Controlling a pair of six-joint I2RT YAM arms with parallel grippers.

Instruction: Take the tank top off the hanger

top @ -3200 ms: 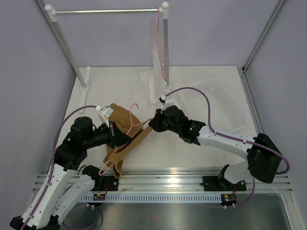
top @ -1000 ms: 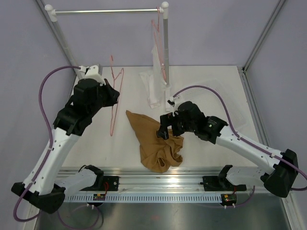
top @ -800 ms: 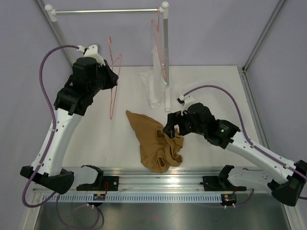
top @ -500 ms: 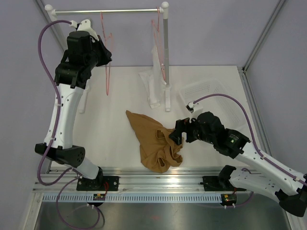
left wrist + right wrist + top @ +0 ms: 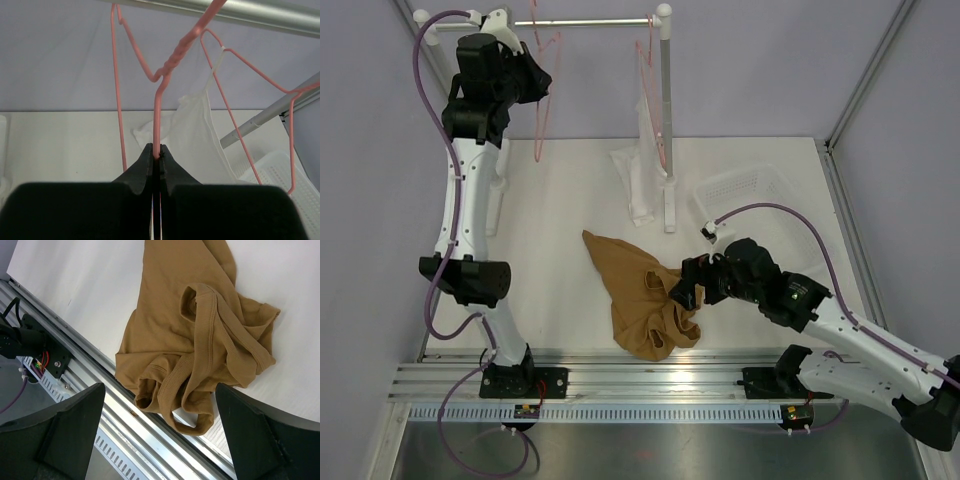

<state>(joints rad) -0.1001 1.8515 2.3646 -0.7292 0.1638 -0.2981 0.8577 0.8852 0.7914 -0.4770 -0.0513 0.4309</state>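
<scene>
Hard bits first: from the left wrist camera, the black body of the left jaws blocks everything below the pinch point, so the lower loop of the hanger [image 5: 159,100] is out of sight there. The hook runs off the top of the frame right at the metal rail [image 5: 260,10], and I can't tell if it's actually sitting on it. From overhead the wire is so thin it nearly vanishes against the wall.

The left jaws are pressed together on that pale-pink wire just under its twisted neck, and the wire runs straight up from them. Past them and off to the right hangs a sheer white garment [image 5: 195,125] on a second pink hanger [image 5: 250,65].

The right jaws are spread wide, holding nothing, and show only as dark blurry wedges in the lower corners of their own camera. The tank top [image 5: 200,335] lies between and beneath them on the white bench [image 5: 550,260]. It's a crumpled tan-brown heap, soft knit, with ribbed straps looping over each other. Overhead, its right edge tucks behind those jaws.
</scene>
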